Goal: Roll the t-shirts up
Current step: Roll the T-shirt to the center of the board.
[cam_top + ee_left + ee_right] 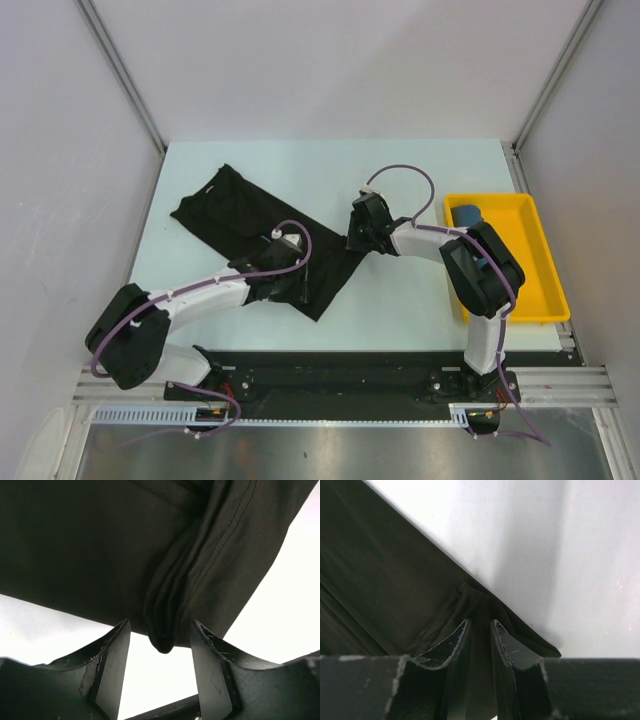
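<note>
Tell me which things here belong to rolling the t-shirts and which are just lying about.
For the job:
black t-shirt
teal-blue t-shirt

Just lying about:
yellow tray, with the teal-blue t-shirt sitting in it

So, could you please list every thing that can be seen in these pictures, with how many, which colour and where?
black t-shirt: one, black, lying as a long diagonal strip on the left and middle of the table
teal-blue t-shirt: one, teal-blue, apparently rolled, at the far end of the tray
tray: one, yellow, on the table's right side
table: one, pale, under everything
left arm: one, white and black, reaching over the black t-shirt
right arm: one, white and black, passing over the tray
left hand: one, black, open around a fold of the black t-shirt
right hand: one, black, slightly open around the black t-shirt's edge
</note>
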Tool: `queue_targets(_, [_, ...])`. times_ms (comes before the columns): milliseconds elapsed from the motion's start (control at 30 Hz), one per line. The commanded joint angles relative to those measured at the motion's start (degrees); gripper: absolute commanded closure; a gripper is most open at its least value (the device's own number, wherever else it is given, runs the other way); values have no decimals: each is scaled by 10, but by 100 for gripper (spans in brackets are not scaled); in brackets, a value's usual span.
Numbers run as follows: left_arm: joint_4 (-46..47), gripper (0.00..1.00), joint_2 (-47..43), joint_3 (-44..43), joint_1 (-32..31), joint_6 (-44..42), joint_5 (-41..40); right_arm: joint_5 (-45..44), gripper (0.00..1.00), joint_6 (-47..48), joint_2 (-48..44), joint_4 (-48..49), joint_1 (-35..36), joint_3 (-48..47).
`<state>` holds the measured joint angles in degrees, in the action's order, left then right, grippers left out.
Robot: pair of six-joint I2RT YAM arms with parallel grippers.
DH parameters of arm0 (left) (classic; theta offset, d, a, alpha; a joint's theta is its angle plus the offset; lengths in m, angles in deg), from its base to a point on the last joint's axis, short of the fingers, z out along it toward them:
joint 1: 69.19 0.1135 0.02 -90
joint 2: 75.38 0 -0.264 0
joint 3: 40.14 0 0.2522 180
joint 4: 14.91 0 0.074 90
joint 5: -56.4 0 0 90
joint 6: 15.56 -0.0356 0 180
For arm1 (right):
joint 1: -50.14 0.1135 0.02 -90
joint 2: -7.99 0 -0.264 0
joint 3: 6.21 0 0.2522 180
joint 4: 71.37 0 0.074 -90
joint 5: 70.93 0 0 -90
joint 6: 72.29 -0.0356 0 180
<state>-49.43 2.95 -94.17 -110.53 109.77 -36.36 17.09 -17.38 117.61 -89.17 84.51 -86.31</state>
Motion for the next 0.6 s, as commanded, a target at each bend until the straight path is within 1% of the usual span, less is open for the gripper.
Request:
queue_targets(0, [-3,43,-12,-19,-3,-18,7,3,73,9,11,24,-3,3])
queue_targets(67, [-4,45,-2,-19,-3,-22,1,2,73,9,14,24,-3,3])
queue_targets(133, [-3,53,8,-23,-3,-25,2,3,73,10,15,26,-3,2])
queue_targets(167, [-1,61,15,-24,-3,-26,3,2,73,10,17,25,-3,3])
queue_targets(233, [2,73,20,-28,-3,-32,1,2,73,11,19,27,-2,2])
queue_targets(267, [-2,86,23,-31,-3,-35,0,1,73,12,19,27,-2,2])
queue_targets(333, [-25,98,20,-45,-1,-44,-25,0,72,15,23,27,-4,2])
queue_targets(367, [-30,100,16,-46,-1,-46,-29,1,72,16,24,27,-3,2])
queue_targets(567, [-32,100,0,-17,15,-37,-29,-2,71,25,44,28,-6,2])
